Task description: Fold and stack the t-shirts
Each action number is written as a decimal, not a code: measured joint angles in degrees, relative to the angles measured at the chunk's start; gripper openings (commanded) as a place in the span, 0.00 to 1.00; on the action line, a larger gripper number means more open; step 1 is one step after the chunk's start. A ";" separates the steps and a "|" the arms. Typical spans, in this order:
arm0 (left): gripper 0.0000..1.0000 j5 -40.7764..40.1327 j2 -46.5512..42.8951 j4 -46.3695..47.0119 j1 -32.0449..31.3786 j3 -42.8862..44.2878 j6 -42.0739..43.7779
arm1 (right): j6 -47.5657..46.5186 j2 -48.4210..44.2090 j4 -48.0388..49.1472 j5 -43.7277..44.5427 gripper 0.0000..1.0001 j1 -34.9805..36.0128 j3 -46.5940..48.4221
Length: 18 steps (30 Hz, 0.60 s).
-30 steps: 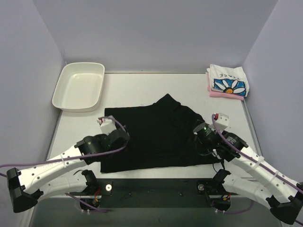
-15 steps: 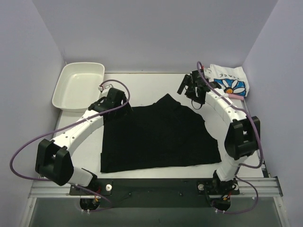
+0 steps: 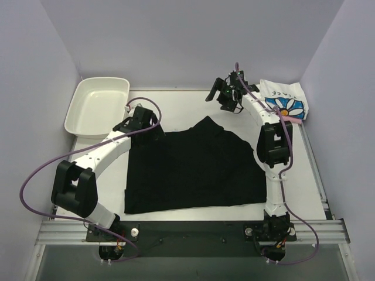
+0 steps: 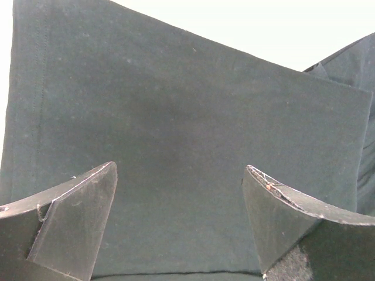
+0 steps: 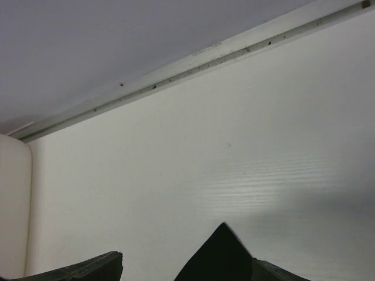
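The black t-shirt (image 3: 193,170) lies spread on the white table, with a peak (image 3: 206,119) pointing toward the back. My left gripper (image 3: 153,132) is over its far left corner. It is open, and the left wrist view shows dark cloth (image 4: 187,117) under and between the fingers (image 4: 70,222). My right gripper (image 3: 220,96) hangs open above the bare table behind the peak. The right wrist view shows that black tip (image 5: 220,257) low between the fingers (image 5: 88,272). The white daisy-print t-shirt (image 3: 287,102) lies folded on the pink one (image 3: 296,119) at the back right.
A white plastic tray (image 3: 76,117) stands at the back left, and its edge (image 5: 12,205) shows in the right wrist view. Purple walls enclose the table on three sides. The right forearm stretches past the folded stack.
Both arms have swung from the near edge to the back. The left gripper went to the black shirt's far left corner. The right gripper rose past the shirt's peak toward the back wall.
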 measured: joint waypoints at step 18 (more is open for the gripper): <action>0.97 1.14 2.69 2.14 1.38 -0.02 0.59 | 2.29 8.04 4.74 -9.29 0.87 3.76 -2.86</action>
